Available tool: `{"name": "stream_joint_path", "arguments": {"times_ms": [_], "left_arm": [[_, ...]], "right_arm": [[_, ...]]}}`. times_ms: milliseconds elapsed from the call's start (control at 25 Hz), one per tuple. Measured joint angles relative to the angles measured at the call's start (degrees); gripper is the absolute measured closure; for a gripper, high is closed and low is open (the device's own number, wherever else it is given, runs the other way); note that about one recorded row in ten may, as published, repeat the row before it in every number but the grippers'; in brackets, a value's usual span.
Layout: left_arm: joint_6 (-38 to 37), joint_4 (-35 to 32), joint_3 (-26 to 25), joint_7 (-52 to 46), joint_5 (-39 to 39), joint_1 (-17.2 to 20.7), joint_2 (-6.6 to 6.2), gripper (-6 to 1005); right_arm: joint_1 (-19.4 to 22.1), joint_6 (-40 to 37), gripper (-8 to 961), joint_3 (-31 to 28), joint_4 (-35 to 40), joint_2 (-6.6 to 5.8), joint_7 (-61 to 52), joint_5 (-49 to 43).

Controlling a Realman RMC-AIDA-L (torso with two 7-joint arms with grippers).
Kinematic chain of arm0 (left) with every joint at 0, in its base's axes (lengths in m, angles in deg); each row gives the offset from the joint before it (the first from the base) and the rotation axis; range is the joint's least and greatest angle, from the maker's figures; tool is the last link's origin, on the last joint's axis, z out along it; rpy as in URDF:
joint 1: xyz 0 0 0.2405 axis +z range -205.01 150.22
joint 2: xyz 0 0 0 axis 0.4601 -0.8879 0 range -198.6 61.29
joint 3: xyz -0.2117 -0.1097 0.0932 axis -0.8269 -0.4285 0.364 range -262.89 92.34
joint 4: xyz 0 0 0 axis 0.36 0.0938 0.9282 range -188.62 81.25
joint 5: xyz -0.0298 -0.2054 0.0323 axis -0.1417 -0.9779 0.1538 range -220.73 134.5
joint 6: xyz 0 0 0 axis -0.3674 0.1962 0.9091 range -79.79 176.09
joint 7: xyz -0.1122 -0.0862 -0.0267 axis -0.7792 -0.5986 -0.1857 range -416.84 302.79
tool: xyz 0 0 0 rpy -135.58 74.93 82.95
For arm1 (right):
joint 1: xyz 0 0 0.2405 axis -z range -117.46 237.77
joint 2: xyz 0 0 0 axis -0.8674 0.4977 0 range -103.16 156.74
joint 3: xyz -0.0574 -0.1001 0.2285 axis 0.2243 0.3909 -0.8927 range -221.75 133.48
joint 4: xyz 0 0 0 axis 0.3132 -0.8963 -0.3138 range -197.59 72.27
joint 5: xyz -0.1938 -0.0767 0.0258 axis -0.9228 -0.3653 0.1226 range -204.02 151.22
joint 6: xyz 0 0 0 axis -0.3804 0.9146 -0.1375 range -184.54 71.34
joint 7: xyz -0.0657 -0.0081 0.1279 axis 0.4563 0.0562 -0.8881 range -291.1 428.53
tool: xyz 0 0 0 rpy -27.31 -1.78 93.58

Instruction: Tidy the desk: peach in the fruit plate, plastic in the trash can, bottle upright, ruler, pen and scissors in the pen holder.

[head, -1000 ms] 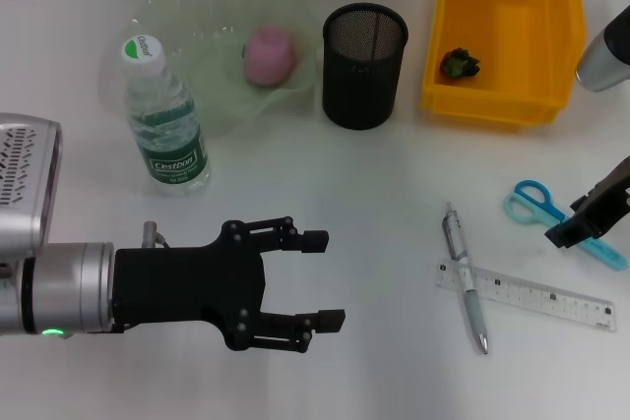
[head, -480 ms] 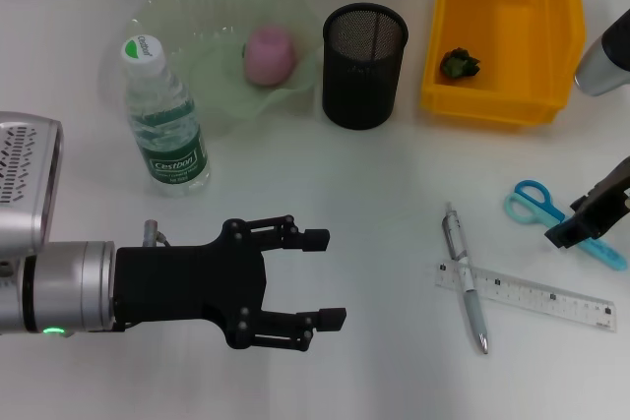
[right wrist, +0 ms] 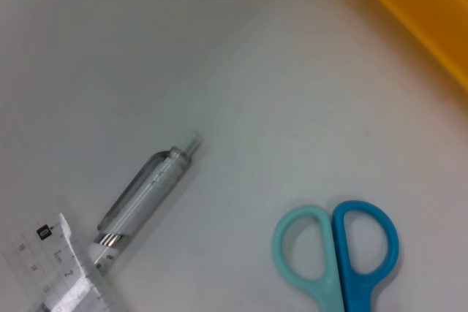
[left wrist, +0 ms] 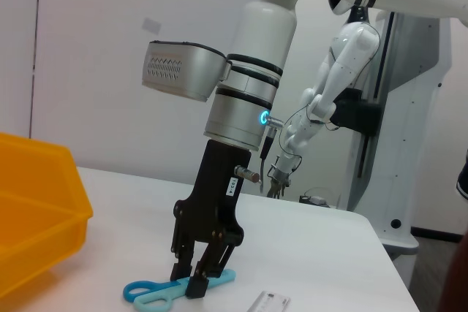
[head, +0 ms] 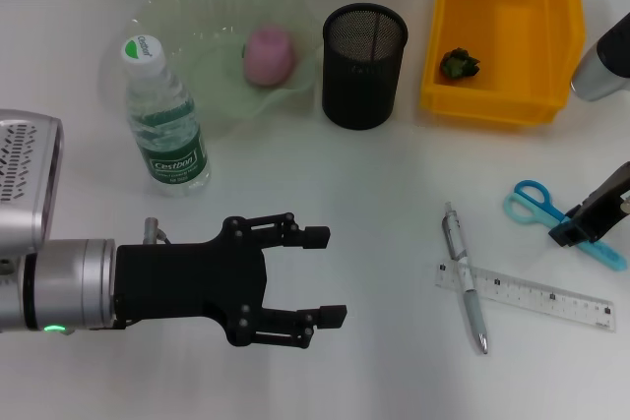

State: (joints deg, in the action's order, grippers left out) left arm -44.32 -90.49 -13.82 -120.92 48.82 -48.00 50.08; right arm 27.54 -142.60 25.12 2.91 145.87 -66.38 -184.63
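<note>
The right pincer [left wrist: 199,277] stands low over the blue and teal plastic-handled scissors [head: 551,211], its jaws narrowly parted astride the blades on the white desk [head: 394,184]. A good grasp would close squarely across the blades near the pivot. The left pincer [head: 317,276] hovers spread wide, well apart from them.

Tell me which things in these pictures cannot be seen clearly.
- Scissors blades: head view, hidden under the right pincer; right wrist view, cut off by the edge.
- Ruler: right wrist view, cut by the edge.
- Dark scrap in the yellow bin: head view, too small to identify.
</note>
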Motion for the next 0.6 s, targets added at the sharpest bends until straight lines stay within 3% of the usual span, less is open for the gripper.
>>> {"name": "stream_joint_path", "arguments": {"times_ms": [480, 600], "left_arm": [[-0.44, -0.3, 0.0, 0.0, -0.2, -0.03, 0.0, 170], [-0.44, -0.38, -0.06, 0.0, -0.21, -0.04, 0.0, 170]], "right_arm": [[1.11, -0.85, 733, -0.79, 3.49, 0.14, 0.01, 3.66], [3.79, -0.9, 733, -2.69, 9.99, 0.09, 0.87, 10.26]]}}
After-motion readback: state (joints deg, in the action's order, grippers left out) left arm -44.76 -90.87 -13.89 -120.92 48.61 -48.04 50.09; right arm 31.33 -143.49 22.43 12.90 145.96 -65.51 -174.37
